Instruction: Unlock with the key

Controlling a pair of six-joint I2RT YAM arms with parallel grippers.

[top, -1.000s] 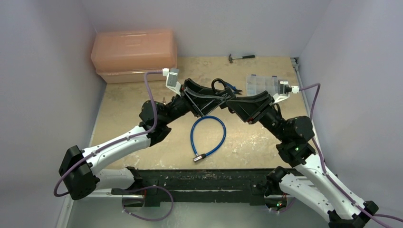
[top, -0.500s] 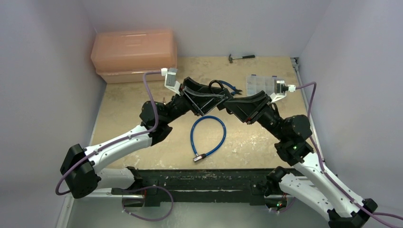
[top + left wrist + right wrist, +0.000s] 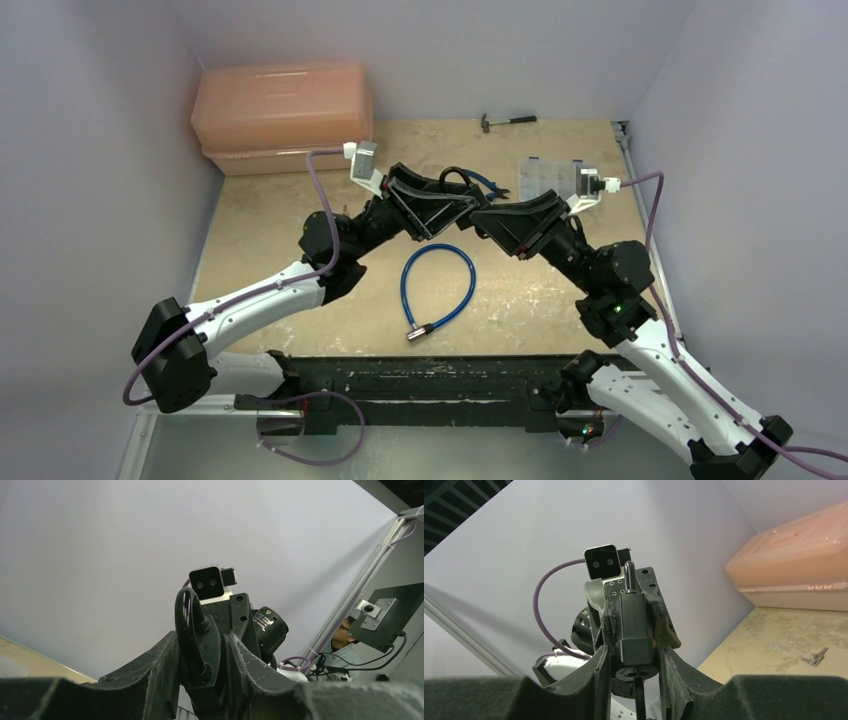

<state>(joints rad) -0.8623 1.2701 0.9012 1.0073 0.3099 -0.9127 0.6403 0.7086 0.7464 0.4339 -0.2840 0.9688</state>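
Note:
Both arms meet in mid-air over the table's middle. A small black padlock [image 3: 212, 647] with a curved shackle [image 3: 183, 622] sits between my left gripper's [image 3: 202, 652] fingers, which press on its body. From the other side, the right gripper [image 3: 634, 652] straddles the padlock's [image 3: 634, 625] lower body, fingers against its sides. The key [image 3: 639, 697] shows edge-on as a thin dark strip stuck in the round keyhole face [image 3: 638, 672], between the right fingers and touching neither. From above, the left gripper [image 3: 460, 207] and right gripper [image 3: 484, 216] hide part of the lock.
A blue cable loop [image 3: 440, 285] lies below the grippers. An orange toolbox [image 3: 282, 118] stands back left, a hammer [image 3: 508, 121] at the back, a clear organiser box [image 3: 548, 178] back right, blue-handled pliers [image 3: 482, 181] behind the grippers. Loose silver keys [image 3: 814, 657] lie on the table.
My left gripper's jaws have closed in on the padlock and the left arm has shifted slightly right. The right wrist has edged left; its jaws have not changed.

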